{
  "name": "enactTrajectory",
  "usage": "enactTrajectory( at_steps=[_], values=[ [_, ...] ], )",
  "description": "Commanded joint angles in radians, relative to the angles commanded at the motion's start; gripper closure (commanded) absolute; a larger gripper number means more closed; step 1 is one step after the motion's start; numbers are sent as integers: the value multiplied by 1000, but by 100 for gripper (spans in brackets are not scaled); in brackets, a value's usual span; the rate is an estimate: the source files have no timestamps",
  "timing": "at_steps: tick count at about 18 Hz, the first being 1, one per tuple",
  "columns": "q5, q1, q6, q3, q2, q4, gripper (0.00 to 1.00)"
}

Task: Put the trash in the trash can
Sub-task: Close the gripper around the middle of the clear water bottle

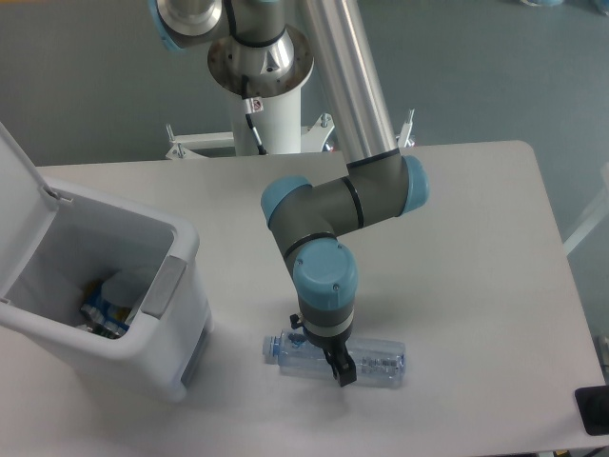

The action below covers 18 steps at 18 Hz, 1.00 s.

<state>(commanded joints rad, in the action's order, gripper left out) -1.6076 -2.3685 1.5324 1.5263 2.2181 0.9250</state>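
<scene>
The pincer is lowered over the bottle's middle; whether it pinches the bottle cannot be told. The bottle lies on its side on the pale grey counter, clear, with a bluish cap pointing toward the white bin, whose lid stands open. The floor behind is grey-green.

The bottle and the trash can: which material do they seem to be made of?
The bottle looks like thin clear plastic, glossy: the table shows through it, and its cap end is bluish. The trash can looks like opaque white plastic, smooth and slightly matte, with a grey panel on its front rim.
</scene>
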Motion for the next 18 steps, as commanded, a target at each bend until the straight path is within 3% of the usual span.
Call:
enactTrajectory(
  at_steps=[4,7,9,18],
  values=[
    [-2,2,-3,-2,2,2,3],
    [-3,3,-6,-2,-1,6,29],
    [-3,3,-6,-6,-6,6,39],
    [-2,2,-9,-14,-21,6,40]
  ],
)
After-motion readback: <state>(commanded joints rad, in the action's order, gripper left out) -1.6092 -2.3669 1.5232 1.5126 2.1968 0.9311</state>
